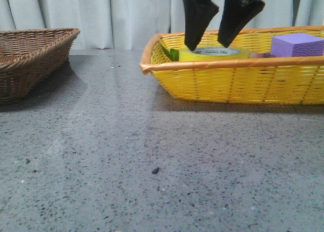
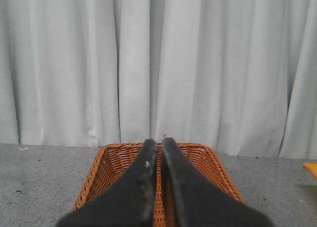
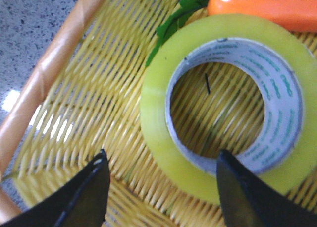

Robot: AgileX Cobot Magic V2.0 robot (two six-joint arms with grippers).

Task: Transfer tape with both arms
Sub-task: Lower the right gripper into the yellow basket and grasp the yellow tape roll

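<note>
The yellow tape [image 1: 214, 53] lies flat in the yellow basket [image 1: 238, 82], its white core ring with green print facing up. My right gripper [image 1: 206, 44] hangs open just above it, fingertips at the roll's top edge. In the right wrist view the tape [image 3: 163, 133] lies on the basket weave, one black finger [image 3: 89, 192] outside the roll and the other over its ring; nothing is gripped. My left gripper [image 2: 158, 141] is shut with nothing between its fingers, pointing at the brown basket [image 2: 111, 162].
An orange carrot [image 3: 262, 6] with green leaves [image 3: 173, 21] lies beside the tape. A purple foam block [image 1: 297, 44] sits at the yellow basket's right. The brown wicker basket [image 1: 30, 60] stands at the far left on the grey table [image 1: 126, 161]. White curtains hang behind.
</note>
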